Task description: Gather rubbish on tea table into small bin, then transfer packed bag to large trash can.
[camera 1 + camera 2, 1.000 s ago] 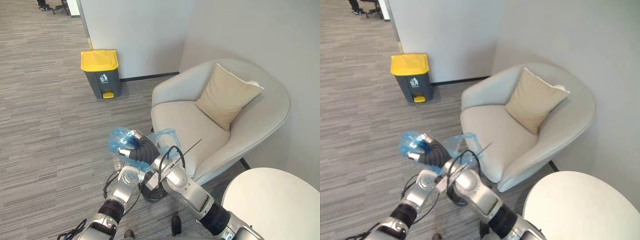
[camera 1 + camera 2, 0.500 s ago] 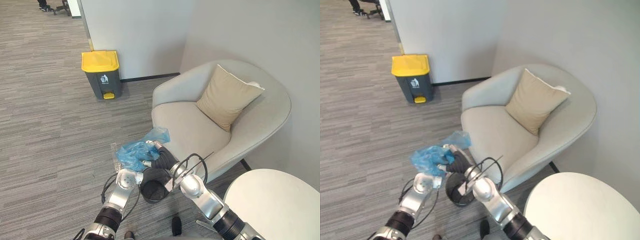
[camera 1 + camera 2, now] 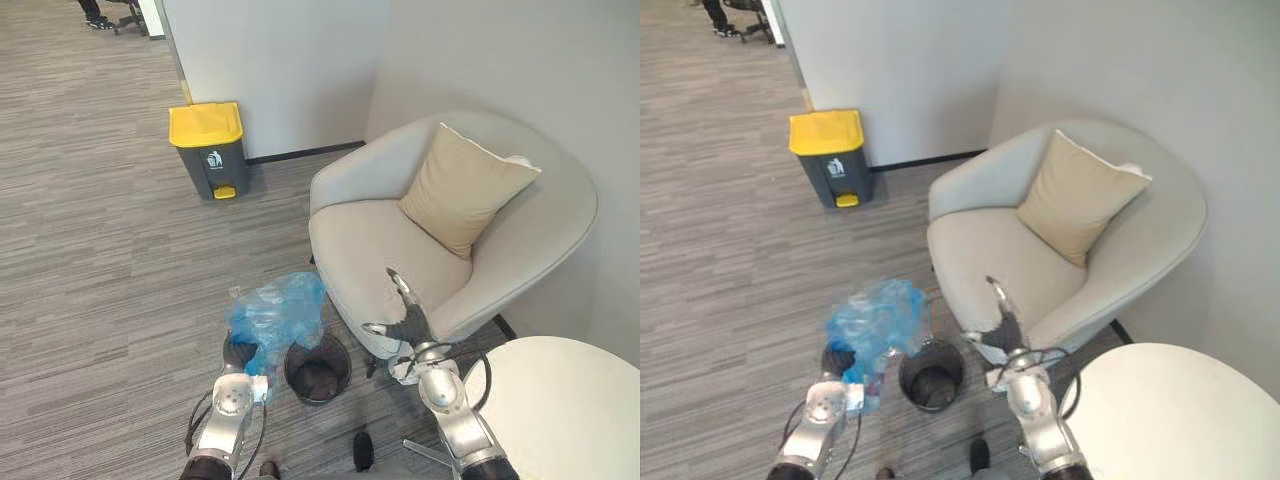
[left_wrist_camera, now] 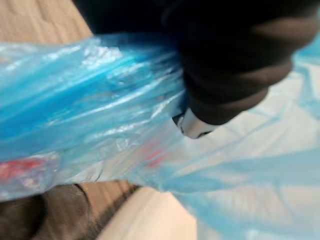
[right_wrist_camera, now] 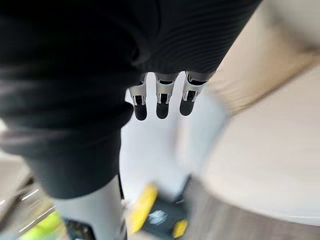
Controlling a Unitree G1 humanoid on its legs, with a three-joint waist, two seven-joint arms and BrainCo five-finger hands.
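With the blue bag bunched inside its curled fingers, the left hand should grip tight and lift it clear of the small bin toward the yellow-lidded trash can, while the right hand hangs straight-fingered, empty.

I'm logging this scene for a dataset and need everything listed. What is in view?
blue bag: one, translucent blue, rubbish inside, off the floor beside the small bin
small bin: one, black, on the floor before the armchair, no bag in it
large trash can: one, grey with a yellow lid, against the wall
armchair: one, cream, in the corner
cushion: one, tan, leaning on the armchair's back
round table: one, white, near right
floor: grey striped carpet
left hand: under the blue bag, carrying it
right hand: fingers straight, holding nothing, before the armchair's seat edge
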